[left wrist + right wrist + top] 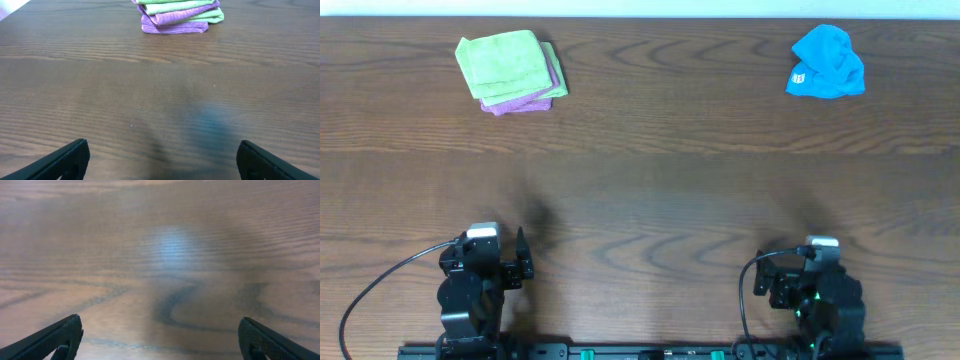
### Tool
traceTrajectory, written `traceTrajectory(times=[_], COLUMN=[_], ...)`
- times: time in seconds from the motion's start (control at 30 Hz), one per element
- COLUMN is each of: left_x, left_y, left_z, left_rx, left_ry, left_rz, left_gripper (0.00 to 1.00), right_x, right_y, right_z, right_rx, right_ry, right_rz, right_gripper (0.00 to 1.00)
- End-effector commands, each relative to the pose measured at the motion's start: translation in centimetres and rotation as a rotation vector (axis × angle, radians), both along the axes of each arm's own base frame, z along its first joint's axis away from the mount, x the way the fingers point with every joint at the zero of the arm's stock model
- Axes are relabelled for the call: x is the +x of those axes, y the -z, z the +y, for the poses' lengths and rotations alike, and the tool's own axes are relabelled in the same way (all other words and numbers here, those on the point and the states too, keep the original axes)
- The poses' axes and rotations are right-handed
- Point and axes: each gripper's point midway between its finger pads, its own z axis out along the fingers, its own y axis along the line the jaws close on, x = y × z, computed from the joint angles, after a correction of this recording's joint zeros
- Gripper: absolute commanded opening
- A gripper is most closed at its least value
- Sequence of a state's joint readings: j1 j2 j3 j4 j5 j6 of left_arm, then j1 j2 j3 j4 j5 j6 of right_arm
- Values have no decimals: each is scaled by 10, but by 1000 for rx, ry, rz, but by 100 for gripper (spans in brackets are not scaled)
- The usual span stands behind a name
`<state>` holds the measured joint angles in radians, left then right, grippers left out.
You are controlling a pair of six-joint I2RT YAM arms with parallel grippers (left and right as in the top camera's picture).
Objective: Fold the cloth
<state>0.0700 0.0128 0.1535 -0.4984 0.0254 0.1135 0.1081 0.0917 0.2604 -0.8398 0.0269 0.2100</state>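
The sky-blue cloth (826, 64) lies crumpled in a heap at the far right of the table, with a small white tag on its left side. It shows only in the overhead view. My left gripper (523, 262) rests near the table's front edge at the left, open and empty; its fingers (162, 157) stand wide apart over bare wood. My right gripper (790, 275) is moving near the front edge at the right, far from the cloth. Its fingers (160, 335) are also wide apart and hold nothing.
A folded lime-green cloth (505, 62) lies on a folded pink-purple cloth (525, 100) at the far left; the stack also shows at the top of the left wrist view (177, 15). The wooden table (650, 180) stretches between the arms and the cloths.
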Motion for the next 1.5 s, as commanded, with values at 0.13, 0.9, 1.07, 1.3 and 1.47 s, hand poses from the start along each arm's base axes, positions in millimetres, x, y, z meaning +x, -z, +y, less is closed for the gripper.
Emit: traceTrajectory(times=[0.13, 0.9, 1.07, 1.3, 1.47], left_x=[-1, -1, -1, -1, -1], left_y=[6, 6, 6, 6, 6], left_z=[0, 0, 0, 0, 0], left_rx=[21, 21, 22, 21, 21], left_ry=[6, 6, 6, 6, 6], left_rz=[13, 13, 13, 13, 13], left_gripper=[95, 95, 95, 95, 95], right_x=[34, 278, 307, 358, 392], right_y=[-128, -258, -244, -201, -146], right_z=[-13, -77, -93, -118, -129], right_rx=[24, -145, -208, -175, -171], right_ry=[105, 169, 193, 248, 257], right_rz=[-49, -23, -45, -65, -32], right_gripper=[99, 99, 99, 99, 99])
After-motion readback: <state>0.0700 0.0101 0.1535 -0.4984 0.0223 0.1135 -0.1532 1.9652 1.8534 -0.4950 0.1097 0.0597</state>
